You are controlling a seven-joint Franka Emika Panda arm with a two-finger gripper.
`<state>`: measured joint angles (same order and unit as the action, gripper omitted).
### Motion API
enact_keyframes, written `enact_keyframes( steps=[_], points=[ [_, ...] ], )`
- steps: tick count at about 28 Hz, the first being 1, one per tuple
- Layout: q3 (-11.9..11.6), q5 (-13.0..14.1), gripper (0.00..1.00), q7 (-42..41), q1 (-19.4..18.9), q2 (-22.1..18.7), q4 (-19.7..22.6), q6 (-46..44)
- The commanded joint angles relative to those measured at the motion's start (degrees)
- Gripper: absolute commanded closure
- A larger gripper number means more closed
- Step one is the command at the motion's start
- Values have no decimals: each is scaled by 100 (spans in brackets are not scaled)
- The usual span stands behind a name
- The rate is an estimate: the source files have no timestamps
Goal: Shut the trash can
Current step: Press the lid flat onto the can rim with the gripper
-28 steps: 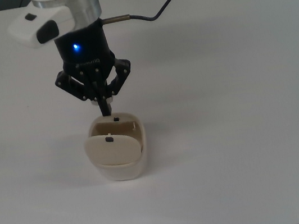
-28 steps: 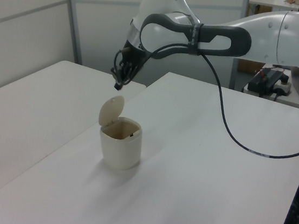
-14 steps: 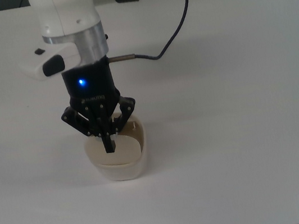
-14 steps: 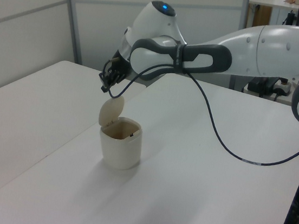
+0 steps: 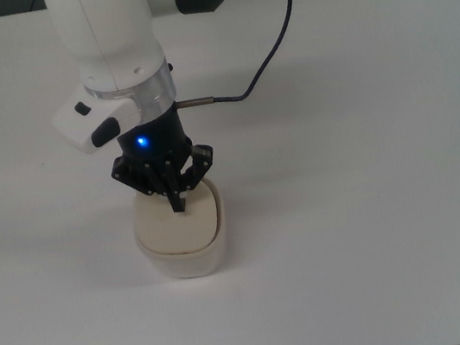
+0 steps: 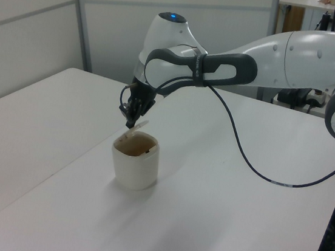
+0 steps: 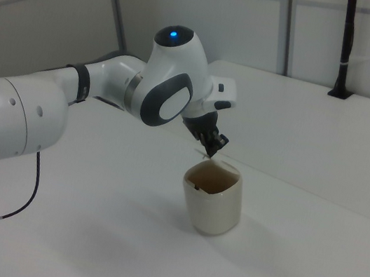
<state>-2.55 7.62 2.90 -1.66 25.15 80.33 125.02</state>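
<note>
The cream trash can (image 5: 186,251) stands on the white table (image 5: 375,202). My gripper (image 5: 176,203) is shut, and its joined black fingertips point down onto the flat lid (image 5: 178,231). In the top view the lid covers nearly the whole opening. In the left view the trash can (image 6: 135,167) still shows its dark inside, with the lid tilted low at the far rim under my gripper (image 6: 131,121). The right view shows the same: my gripper (image 7: 213,150) is at the back rim of the trash can (image 7: 213,204), whose mouth is partly uncovered.
A black cable (image 5: 264,53) runs from the wrist across the table toward the top view's upper edge. The white arm (image 6: 237,54) reaches in from the left view's right. A black post (image 7: 346,45) stands at the far table edge in the right view.
My gripper came lower. The lid, upright one second ago, has swung down to lie low over the opening.
</note>
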Motion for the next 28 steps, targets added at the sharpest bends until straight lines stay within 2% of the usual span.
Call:
enact_keyframes(
  steps=[1,6,18,26,28],
  points=[
    [-17,-277,100,-35,8,-89,263,-364],
    [-17,-409,100,-36,-1,-2,535,-364],
    [-17,-428,100,-44,7,218,510,-373],
    [-35,-331,100,-35,157,-36,176,-645],
    [-35,-348,100,-35,192,-229,141,-742]
  ],
)
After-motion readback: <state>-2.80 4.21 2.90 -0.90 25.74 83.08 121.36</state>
